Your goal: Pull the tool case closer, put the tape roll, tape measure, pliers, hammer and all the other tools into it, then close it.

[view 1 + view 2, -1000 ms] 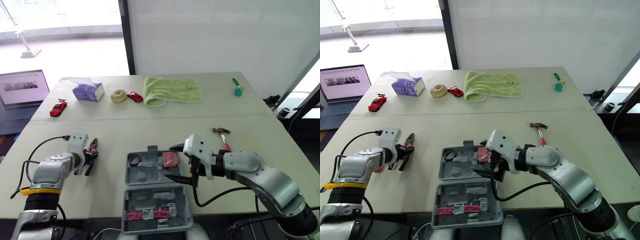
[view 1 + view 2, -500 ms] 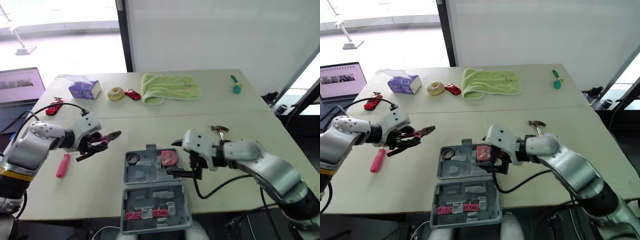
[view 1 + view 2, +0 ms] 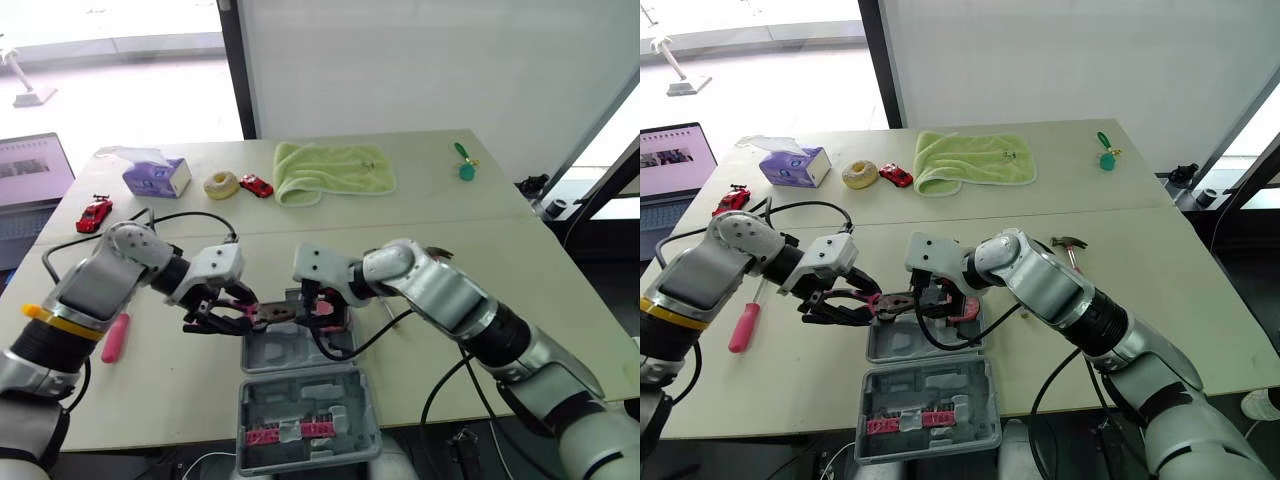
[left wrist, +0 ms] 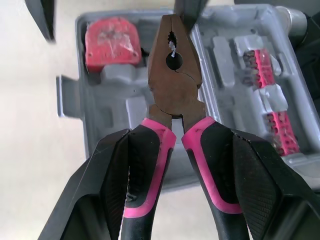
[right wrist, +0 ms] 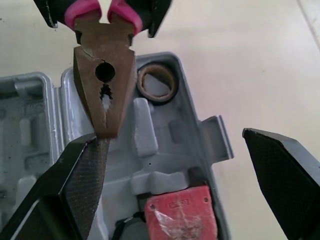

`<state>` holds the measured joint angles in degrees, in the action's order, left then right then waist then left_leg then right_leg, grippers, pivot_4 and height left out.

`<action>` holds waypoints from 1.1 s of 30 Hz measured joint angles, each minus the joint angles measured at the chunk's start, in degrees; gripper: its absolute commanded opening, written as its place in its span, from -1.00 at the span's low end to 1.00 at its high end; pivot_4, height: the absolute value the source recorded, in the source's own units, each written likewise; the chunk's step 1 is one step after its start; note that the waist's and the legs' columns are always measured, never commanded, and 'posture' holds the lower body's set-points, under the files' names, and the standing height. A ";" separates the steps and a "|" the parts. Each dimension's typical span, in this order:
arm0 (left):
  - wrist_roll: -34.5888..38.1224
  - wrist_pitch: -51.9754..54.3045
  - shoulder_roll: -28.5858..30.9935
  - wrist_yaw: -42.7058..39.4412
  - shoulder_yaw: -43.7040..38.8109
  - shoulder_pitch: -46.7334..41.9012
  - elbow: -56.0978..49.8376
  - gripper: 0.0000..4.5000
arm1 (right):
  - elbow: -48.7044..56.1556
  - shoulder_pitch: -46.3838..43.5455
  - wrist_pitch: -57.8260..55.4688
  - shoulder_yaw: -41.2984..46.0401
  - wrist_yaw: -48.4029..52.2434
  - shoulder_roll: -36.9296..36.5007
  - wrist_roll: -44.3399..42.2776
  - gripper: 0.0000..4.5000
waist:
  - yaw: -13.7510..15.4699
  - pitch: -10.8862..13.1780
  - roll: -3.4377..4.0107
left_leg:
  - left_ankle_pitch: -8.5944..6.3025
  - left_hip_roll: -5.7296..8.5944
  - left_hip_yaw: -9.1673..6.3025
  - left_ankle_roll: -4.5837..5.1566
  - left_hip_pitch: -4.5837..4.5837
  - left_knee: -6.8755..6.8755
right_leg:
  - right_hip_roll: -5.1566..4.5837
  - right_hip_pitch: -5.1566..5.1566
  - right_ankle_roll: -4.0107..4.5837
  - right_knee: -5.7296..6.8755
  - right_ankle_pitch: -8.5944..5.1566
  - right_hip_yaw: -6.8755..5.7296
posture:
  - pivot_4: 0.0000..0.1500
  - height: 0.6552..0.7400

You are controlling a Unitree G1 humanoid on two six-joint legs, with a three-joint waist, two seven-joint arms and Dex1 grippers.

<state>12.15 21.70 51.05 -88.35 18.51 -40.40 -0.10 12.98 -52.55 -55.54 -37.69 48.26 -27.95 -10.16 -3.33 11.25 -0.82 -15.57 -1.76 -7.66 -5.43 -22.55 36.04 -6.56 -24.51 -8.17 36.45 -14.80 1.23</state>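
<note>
The left tool [image 3: 228, 312] is clenched on the pink handles of the pliers [image 4: 174, 75], holding them over the open case [image 3: 290, 352] at the near edge of the worktop [image 3: 450, 220]. The right wrist view shows the right tool [image 5: 165, 137] spread wide, one finger apparently touching the pliers' nose. Beneath, the tape roll [image 5: 156, 82] and the red tape measure [image 5: 177, 212] sit in pockets. From the head, the hammer [image 3: 1068, 245] lies behind the right arm and a pink-handled screwdriver [image 3: 116, 335] beside the left arm.

Head stereo downward; wrist views close, sharing case [image 4: 107, 95]
</note>
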 measured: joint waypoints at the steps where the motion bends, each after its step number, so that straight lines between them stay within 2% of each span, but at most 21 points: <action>1: -0.69 -0.63 -0.57 0.31 0.44 -0.43 0.20 0.08 | 0.28 0.00 -0.52 0.00 0.15 0.26 -0.08 1.00 | 0.00 0.00 0.00 | 0.00 0.00 0.00 0.00 0.02 0.00 | 0.00 0.00 0.00 0.03 0.00 0.00 | 1.00 1.00; 14: -5.39 -3.67 -3.06 2.55 0.96 -1.14 1.64 0.08 | 1.92 -0.01 -4.14 0.00 0.54 3.41 -0.15 1.00 | -0.63 0.00 0.00 | 0.00 0.00 -0.07 0.01 0.11 0.07 | 0.00 -0.01 0.00 0.37 0.00 0.00 | 1.00 1.00; 17: -5.40 -3.46 -3.41 2.60 0.96 -1.14 1.60 0.08 | 1.91 -0.02 -4.29 0.00 0.42 3.63 -0.08 0.63 | -0.63 0.00 0.00 | 0.01 0.00 -0.08 0.01 0.11 0.09 | 0.00 -0.01 0.00 0.41 -0.01 0.00 | 1.00 1.00; 22: -5.42 -3.24 -4.02 2.57 0.97 -1.13 1.45 0.08 | 1.78 -0.02 -4.31 -0.05 -0.11 4.43 0.27 -0.47 | -0.64 0.00 0.00 | 0.01 0.01 -0.09 0.01 0.12 0.10 | 0.00 -0.03 0.00 0.51 -0.01 0.00 | 1.00 1.00; 23: -5.43 -3.24 -4.04 2.64 0.97 -1.13 1.45 0.08 | 1.67 -0.05 -4.32 -0.02 -0.21 4.44 0.40 -0.57 | -0.64 0.00 0.00 | 0.01 0.01 -0.10 0.01 0.12 0.11 | 0.00 -0.03 0.00 0.51 -0.01 0.00 | 1.00 1.00; 33: -5.50 -2.98 -4.13 3.00 0.96 -1.13 1.47 0.08 | 1.48 -0.05 -4.33 -0.03 -0.64 4.65 0.42 -0.57 | -0.65 0.00 0.00 | 0.04 0.01 -0.11 -0.04 0.12 0.12 | 0.00 -0.03 0.00 0.52 -0.01 0.00 | 1.00 1.00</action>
<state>6.66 18.71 46.92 -85.35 19.47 -41.53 1.37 14.47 -52.60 -59.88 -37.71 47.62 -23.31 -9.73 -3.98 11.25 -0.82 -15.54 -1.76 -7.77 -5.47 -22.43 36.16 -6.55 -24.54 -8.17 36.98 -14.81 1.23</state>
